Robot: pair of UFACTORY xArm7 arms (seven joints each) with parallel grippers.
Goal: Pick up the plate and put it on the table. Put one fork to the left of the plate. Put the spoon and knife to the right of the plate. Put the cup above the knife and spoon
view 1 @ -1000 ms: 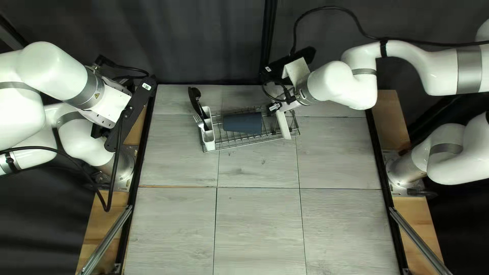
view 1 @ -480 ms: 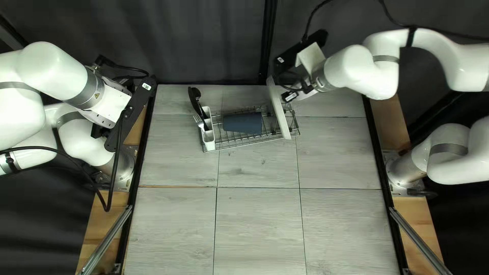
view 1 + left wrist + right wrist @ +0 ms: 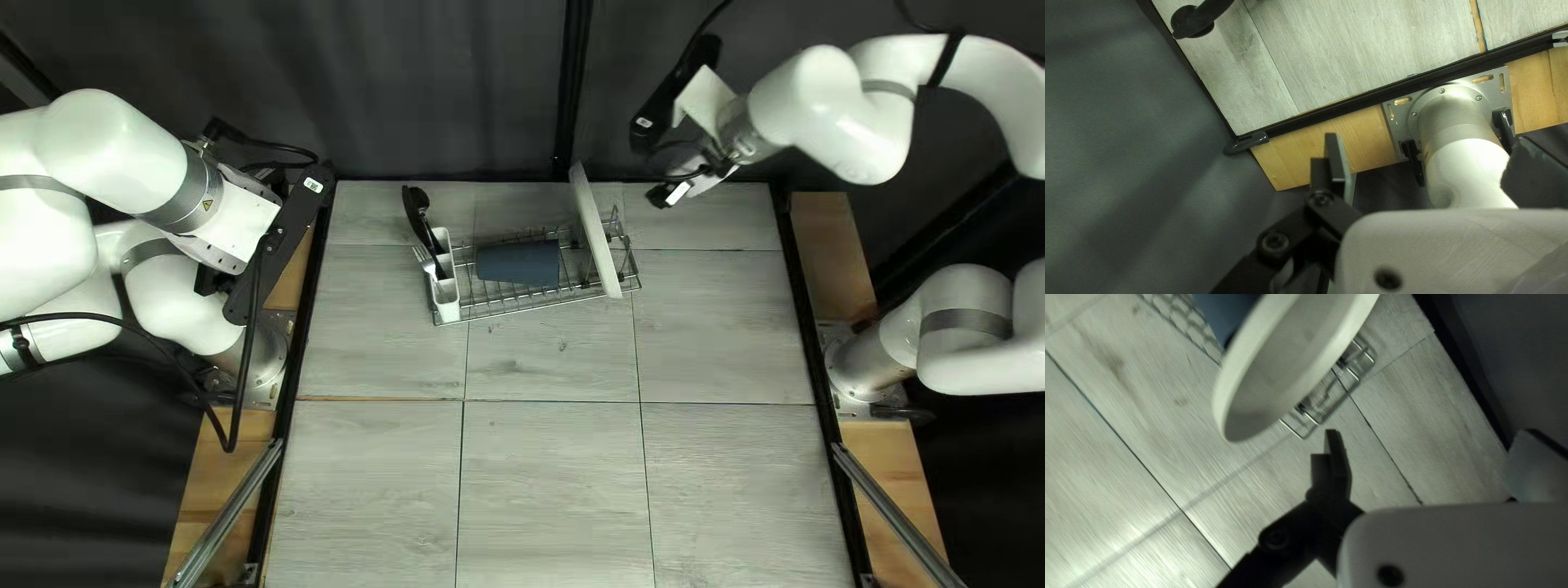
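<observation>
The white plate (image 3: pixel 595 231) stands on edge at the right end of the wire rack (image 3: pixel 531 298). Beside it in the rack lies the dark blue cup (image 3: pixel 518 262). A white holder (image 3: pixel 445 296) at the rack's left end carries black utensils (image 3: pixel 417 212) and a fork (image 3: pixel 426 261). Right of the plate, apart from it, hangs my right gripper (image 3: pixel 664 196). The right wrist view shows my right gripper (image 3: pixel 1426 438) open, the plate (image 3: pixel 1279 365) ahead of it. My left gripper (image 3: pixel 280 242) hangs over the table's left edge; in its wrist view my left gripper (image 3: pixel 1429 144) is open and empty.
My left arm's base (image 3: pixel 1451 120) stands on a wooden board (image 3: pixel 1317 149) beside the table's black edge rail (image 3: pixel 1350 103). A dark curtain (image 3: pixel 457 87) hangs behind the table's far edge.
My right gripper has moved rightward and toward the far edge, away from the plate, which now shows whole in the rack. The left arm and the rack have not moved.
</observation>
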